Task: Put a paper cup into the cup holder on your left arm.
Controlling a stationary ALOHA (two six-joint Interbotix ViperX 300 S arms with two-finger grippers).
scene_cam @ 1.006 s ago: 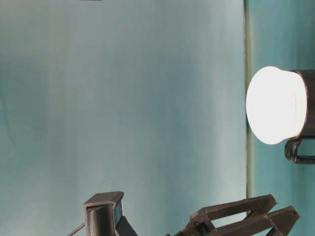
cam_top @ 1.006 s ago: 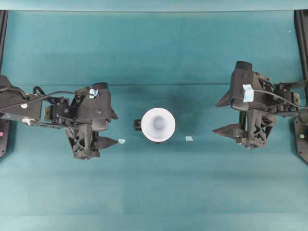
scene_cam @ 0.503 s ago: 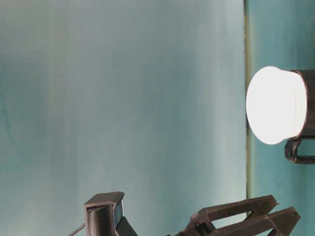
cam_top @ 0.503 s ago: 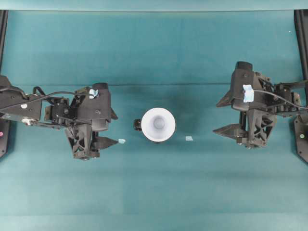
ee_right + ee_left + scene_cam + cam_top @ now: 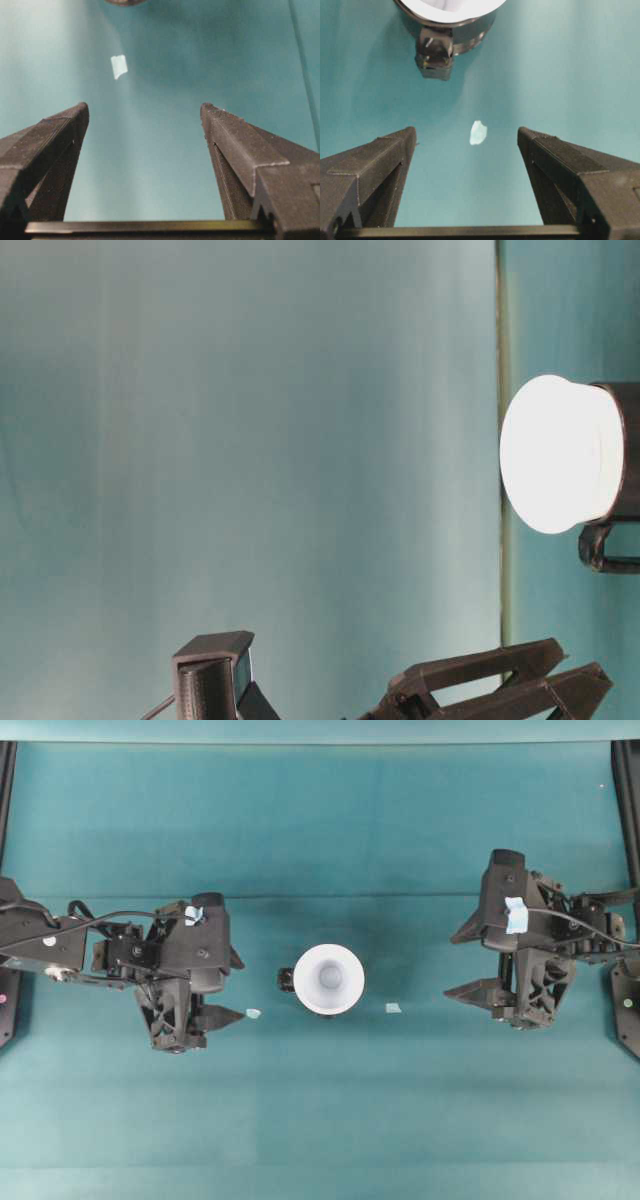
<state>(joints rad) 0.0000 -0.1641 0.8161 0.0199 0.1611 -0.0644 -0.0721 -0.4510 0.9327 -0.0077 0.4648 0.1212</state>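
Looking down from overhead, we saw the paper cup seated in the cup holder at mid-table, with the left gripper and right gripper well apart on either side. Our left wrist view showed spread, empty jaws facing a paper scrap. Our right wrist view showed likewise wide, empty jaws.

- Left arm: reaches in from the left edge of the overhead view, wrist bent, light-blue tape patch on top.
- Left gripper: fingers spread wide, nothing between them, tips pointing toward the middle.
- Right arm: comes in from the right edge, cable looped over the wrist, tape patch on top.
- Right gripper: fingers spread wide, empty, tips facing the middle.
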